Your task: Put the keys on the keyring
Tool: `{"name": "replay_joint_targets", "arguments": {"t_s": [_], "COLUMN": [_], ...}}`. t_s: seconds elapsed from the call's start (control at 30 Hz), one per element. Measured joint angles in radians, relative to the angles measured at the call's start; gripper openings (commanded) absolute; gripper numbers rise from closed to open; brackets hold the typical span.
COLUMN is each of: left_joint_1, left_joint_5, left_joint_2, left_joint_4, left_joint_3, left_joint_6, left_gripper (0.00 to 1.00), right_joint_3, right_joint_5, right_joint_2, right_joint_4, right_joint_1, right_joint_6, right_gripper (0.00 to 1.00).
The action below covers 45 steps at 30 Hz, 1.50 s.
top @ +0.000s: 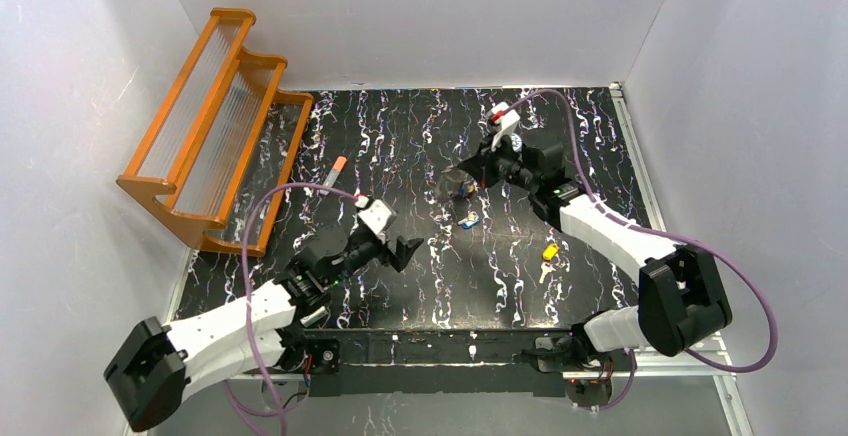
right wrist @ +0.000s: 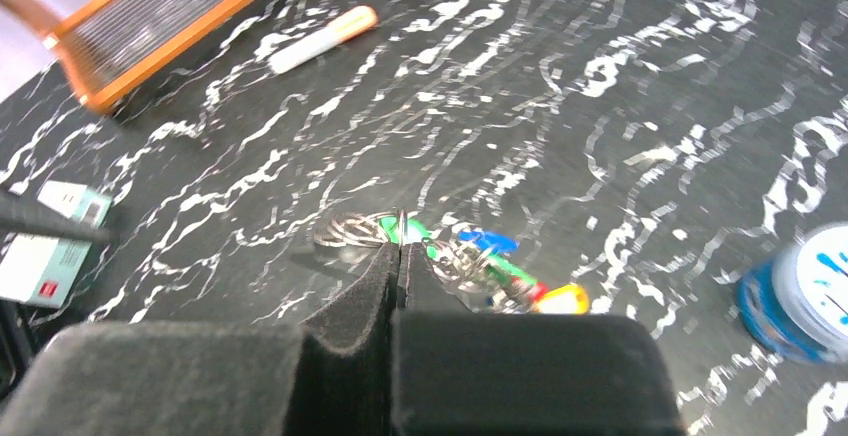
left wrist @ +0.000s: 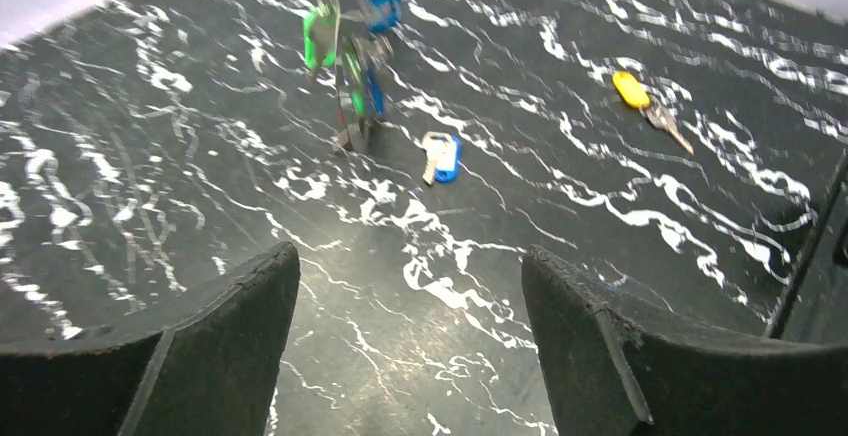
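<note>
Fingers (left wrist: 220,346) of the left gripper (top: 408,252) stand wide apart with nothing between them, well above the middle of the table (top: 400,136). It seems poised to collect a loose key. Two loose keys lie flat just beyond it: a blue key (left wrist: 441,156) straight ahead and a yellow key (left wrist: 630,88) to the right. Farther on, the right gripper (right wrist: 400,256) is pinched tight on the keyring (right wrist: 345,228), probably lifting it so another key can be fed on. The hanging keys (right wrist: 490,243) show green, blue and yellow heads, at least three, though blur prevents an exact count. One blue tin (right wrist: 795,301) sits right of the bunch. One orange-tipped tube (right wrist: 320,41) and one wooden rack (top: 215,116) lie far left.
</note>
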Motion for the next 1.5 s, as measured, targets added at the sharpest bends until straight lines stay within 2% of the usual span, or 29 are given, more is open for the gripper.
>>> {"name": "replay_joint_targets", "arguments": {"t_s": [0.23,0.57,0.73,0.87,1.0,1.27,1.4,1.5], "left_joint_1": [-0.005,-0.080,-0.093,-0.094,-0.093,-0.092,-0.082,-0.069], "left_joint_5": [0.149,0.256,0.303,0.336,0.362,0.381,0.391,0.398], "left_joint_2": [0.306,0.681,0.797,0.852,0.920,1.082,1.128,1.152], "left_joint_4": [0.005,0.060,0.072,0.076,0.049,-0.148,-0.225,-0.296], "left_joint_3": [0.113,0.265,0.356,0.409,0.484,0.701,0.768,0.829], "left_joint_6": [-0.008,0.060,0.174,0.298,0.439,0.706,0.792,0.848], "left_gripper": [0.69,0.65,0.64,0.57,0.55,0.50,0.42,0.41], "right_joint_3": [0.004,0.004,0.004,0.004,0.003,-0.024,-0.039,-0.039], "right_joint_5": [0.060,0.218,0.280,0.312,0.323,0.287,0.257,0.238], "right_joint_2": [-0.045,-0.195,-0.211,-0.211,-0.211,-0.225,-0.233,-0.233], "right_joint_4": [-0.068,-0.135,-0.192,-0.256,-0.296,-0.323,-0.332,-0.335], "right_joint_1": [-0.111,-0.148,-0.173,-0.223,-0.290,-0.358,-0.364,-0.365], "right_joint_6": [0.079,0.075,0.062,0.069,0.094,0.137,0.143,0.146], "right_gripper": [0.01,0.01,0.01,0.01,0.01,0.01,0.01,0.01]}}
